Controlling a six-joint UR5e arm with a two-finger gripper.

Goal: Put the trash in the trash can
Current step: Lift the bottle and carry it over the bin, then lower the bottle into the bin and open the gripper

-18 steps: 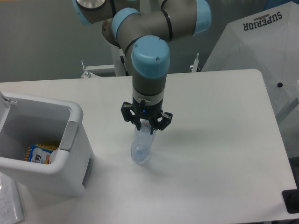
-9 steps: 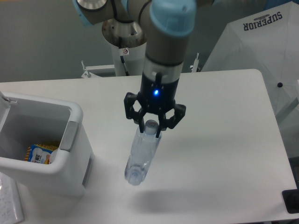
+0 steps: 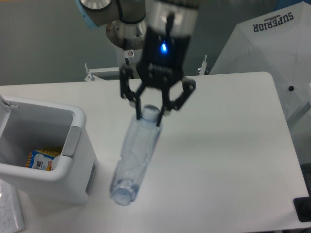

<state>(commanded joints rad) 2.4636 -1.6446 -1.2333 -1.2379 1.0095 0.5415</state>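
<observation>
My gripper is shut on the white-capped neck of the clear plastic water bottle. The bottle hangs in the air above the table, tilted, with its base pointing down toward the camera and slightly left. The white trash can with a grey side panel stands at the left, its rim just left of the bottle's base. Inside the bin lies an orange and white packet. The crumpled wrapper wad is not in view.
A white sheet with the word SUPERIOR hangs at the right behind the table. A black object sits at the table's bottom right corner. Papers lie at the bottom left.
The gripper has risen toward the camera with the bottle in it, lifting the bottle off the table. The bottle's base has swung left, nearer the bin.
</observation>
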